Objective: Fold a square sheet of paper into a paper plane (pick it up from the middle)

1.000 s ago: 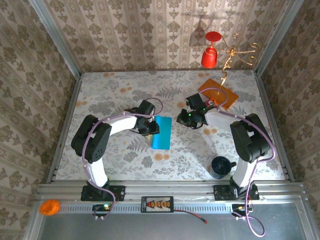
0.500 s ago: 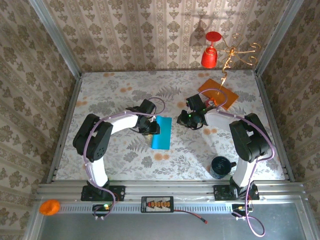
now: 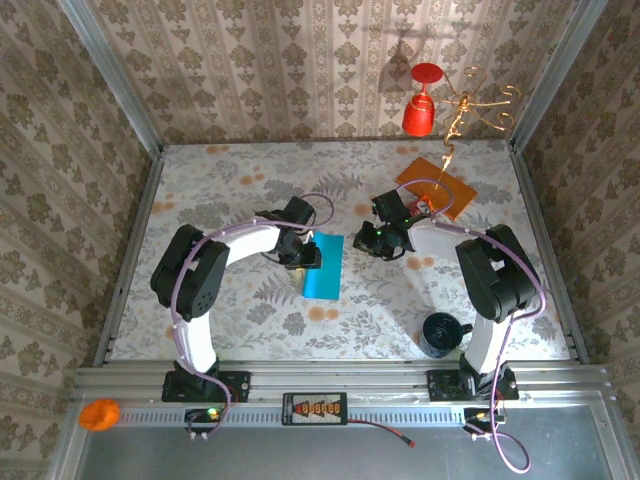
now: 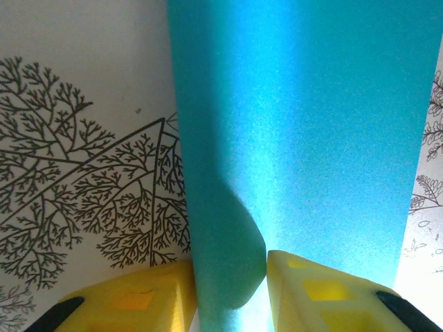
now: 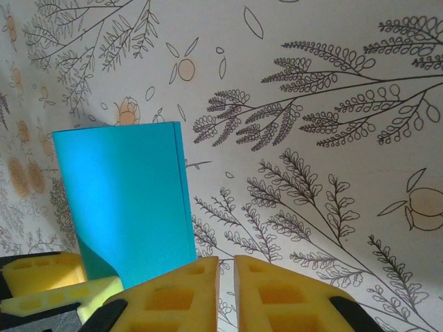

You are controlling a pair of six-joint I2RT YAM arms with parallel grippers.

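The square sheet of paper (image 3: 325, 268) lies near the middle of the counter (image 3: 230, 190), already doubled into a narrow teal rectangle with 1 long folded side. It sits between the 2 arms.

The left claw (image 4: 232, 290) straddles the sheet's left edge. Its yellow fingers (image 4: 138, 301) stand parted with the paper running through the gap. A small curl of paper rises there, but I see no firm pinch. The right claw (image 5: 226, 277) hovers just beside the sheet's right edge, clenched almost fully, with nothing between its pads.

The paper looks very light, thin and limp. It will probably slide on the patterned cloth under any sideways push and buckle if it is squeezed across its width. It should keep a crease well, though a stray crease would spoil the plane. The best hold seems to be a shallow pinch on a free edge or lifted corner, away from the fold, while the other claw presses the flat middle to stop it skating.
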